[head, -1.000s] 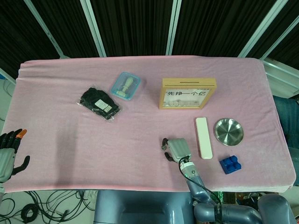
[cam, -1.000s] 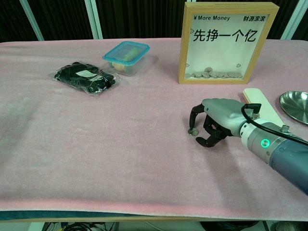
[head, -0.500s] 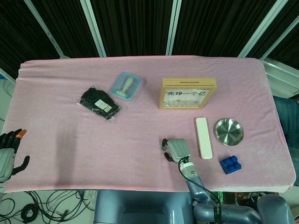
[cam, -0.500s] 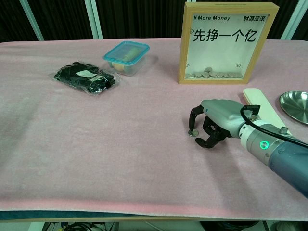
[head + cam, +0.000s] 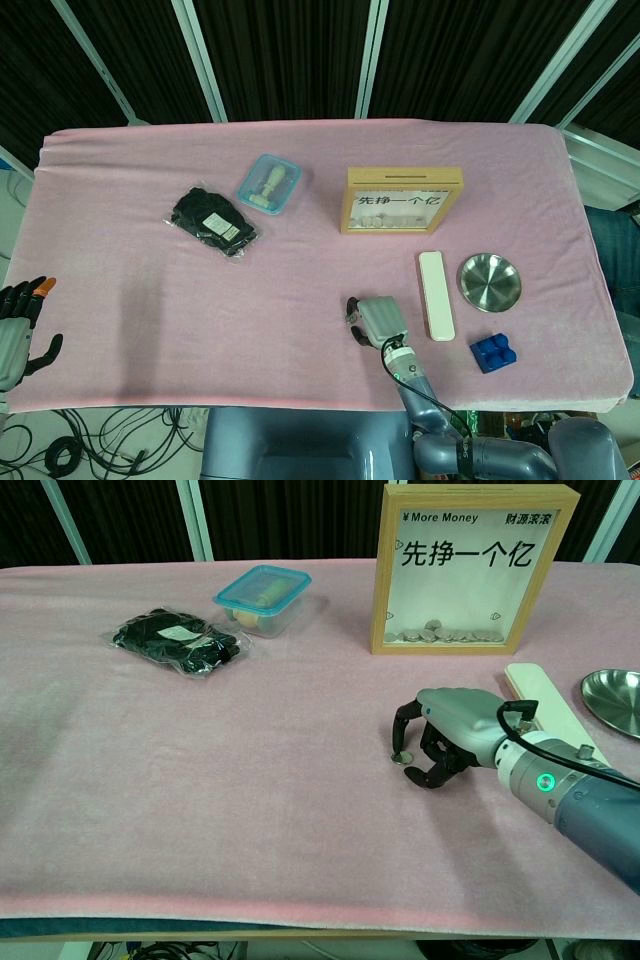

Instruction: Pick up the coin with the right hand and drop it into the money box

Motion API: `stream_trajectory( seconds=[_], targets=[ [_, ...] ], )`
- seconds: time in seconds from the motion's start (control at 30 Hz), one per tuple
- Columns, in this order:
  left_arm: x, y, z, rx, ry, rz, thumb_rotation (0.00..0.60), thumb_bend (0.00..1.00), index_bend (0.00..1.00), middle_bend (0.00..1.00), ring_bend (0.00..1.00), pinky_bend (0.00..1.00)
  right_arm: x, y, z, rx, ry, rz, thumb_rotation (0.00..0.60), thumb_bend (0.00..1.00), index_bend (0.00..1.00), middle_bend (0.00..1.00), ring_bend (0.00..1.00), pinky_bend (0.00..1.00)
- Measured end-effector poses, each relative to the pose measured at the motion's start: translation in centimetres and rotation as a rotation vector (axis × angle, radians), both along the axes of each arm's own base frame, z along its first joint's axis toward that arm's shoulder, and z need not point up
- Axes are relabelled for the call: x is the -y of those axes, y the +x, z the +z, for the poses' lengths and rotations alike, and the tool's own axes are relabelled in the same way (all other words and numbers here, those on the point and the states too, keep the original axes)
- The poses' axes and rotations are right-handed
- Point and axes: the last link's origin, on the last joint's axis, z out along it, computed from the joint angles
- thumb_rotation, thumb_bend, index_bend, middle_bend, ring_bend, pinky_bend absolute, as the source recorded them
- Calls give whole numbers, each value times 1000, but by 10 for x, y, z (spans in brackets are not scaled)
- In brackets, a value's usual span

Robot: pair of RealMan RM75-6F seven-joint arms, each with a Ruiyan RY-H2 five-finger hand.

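Observation:
A small silver coin [image 5: 400,757] lies flat on the pink cloth. My right hand [image 5: 455,730] arches over it from the right, palm down. One fingertip [image 5: 402,742] touches the coin's far edge, and the thumb sits just right of it, apart. The coin rests on the cloth and is not lifted. From the head view the coin shows between the fingertip and thumb. The wooden-framed money box [image 5: 473,568] stands upright behind the hand, with coins piled at its bottom, and shows a slot on its top edge in the head view [image 5: 403,201]. My left hand [image 5: 18,335] hangs off the table's left corner, fingers spread.
A white bar [image 5: 545,700] lies just right of my right hand, a steel dish [image 5: 615,700] beyond it. A blue toy block [image 5: 494,352] sits near the front right edge. A blue-lidded container [image 5: 262,600] and a black bag [image 5: 180,640] lie far left.
My right hand has barely moved, its fingers still curved over the coin. The coin stays on the cloth. The left hand is still.

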Motion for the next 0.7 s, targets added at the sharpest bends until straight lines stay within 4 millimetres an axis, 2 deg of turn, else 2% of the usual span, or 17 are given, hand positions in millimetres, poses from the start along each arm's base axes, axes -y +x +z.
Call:
stream_trajectory(
  seconds=[0.5, 0.7],
  targets=[
    [0, 0, 0, 0, 1, 2, 600, 403, 100, 48, 32, 0, 4, 4, -3, 19, 0, -1, 600, 334, 563, 919, 984, 1000],
    [1, -1, 0, 0, -1, 4, 600, 403, 100, 49, 32, 0, 7, 7, 1, 35, -16, 5, 600, 335, 565, 919, 984, 1000]
  ],
)
